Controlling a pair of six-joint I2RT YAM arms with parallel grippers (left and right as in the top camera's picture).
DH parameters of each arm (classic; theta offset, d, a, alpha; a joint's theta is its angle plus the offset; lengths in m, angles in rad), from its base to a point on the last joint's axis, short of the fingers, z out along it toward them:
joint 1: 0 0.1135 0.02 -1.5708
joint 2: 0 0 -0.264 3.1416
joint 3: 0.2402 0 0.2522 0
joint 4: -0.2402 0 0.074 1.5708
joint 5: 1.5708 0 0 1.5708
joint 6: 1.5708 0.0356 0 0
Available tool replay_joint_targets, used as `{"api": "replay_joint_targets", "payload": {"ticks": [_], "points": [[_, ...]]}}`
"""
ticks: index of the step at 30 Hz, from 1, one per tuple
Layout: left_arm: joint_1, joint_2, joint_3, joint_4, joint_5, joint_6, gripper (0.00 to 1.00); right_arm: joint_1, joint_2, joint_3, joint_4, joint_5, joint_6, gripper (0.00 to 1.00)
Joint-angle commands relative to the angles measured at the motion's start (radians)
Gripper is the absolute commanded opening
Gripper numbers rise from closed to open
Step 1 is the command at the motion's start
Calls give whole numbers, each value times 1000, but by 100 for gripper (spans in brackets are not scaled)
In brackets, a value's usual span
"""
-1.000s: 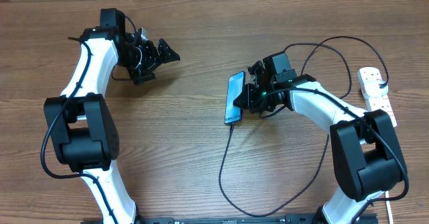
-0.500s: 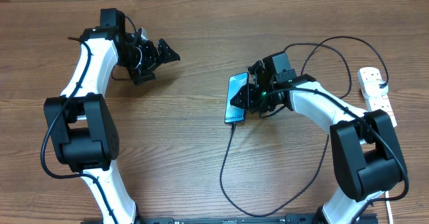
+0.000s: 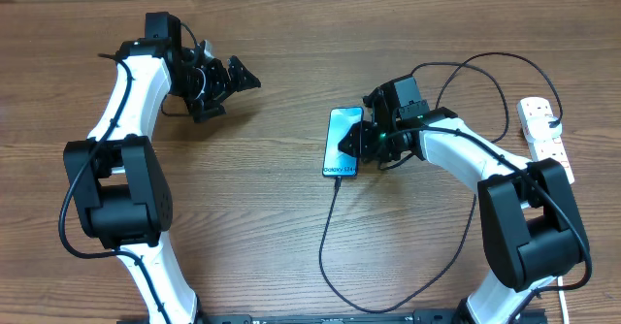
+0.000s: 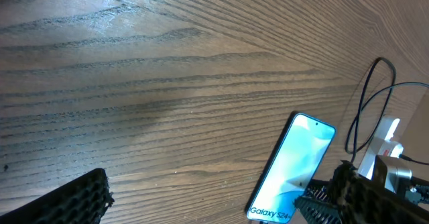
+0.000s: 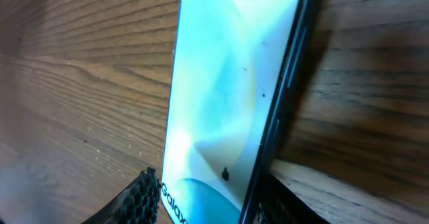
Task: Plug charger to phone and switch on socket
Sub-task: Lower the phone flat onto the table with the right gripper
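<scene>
The phone (image 3: 340,142) lies near the table's middle with its blue-teal screen up and its "Galaxy" band at the near end. My right gripper (image 3: 359,142) is part open over it, as the right wrist view (image 5: 221,103) shows. The charger (image 3: 325,237), a thin black cable, runs from the phone's near end, loops along the front and goes back right. The socket (image 3: 543,135) lies at the far right. My left gripper (image 3: 236,80) is open and empty at the back left. The phone also shows in the left wrist view (image 4: 295,163).
The socket's white cord (image 3: 563,283) runs down the right edge by the right arm's base. The black cable (image 3: 485,72) arcs behind the right arm. Bare wood lies between the two arms.
The phone has turned from standing on its edge to nearly flat, so more of its screen shows. The left arm has not moved.
</scene>
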Motion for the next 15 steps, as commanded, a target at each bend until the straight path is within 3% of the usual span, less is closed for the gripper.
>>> {"api": "replay_joint_targets", "payload": {"ticks": [1, 15], "points": [[-7, -28, 10, -1, -3, 26, 100, 4, -3, -1, 4, 22, 0, 45], [-7, -28, 10, -1, -3, 26, 100, 3, -3, -1, 3, 38, 4, 43]]}}
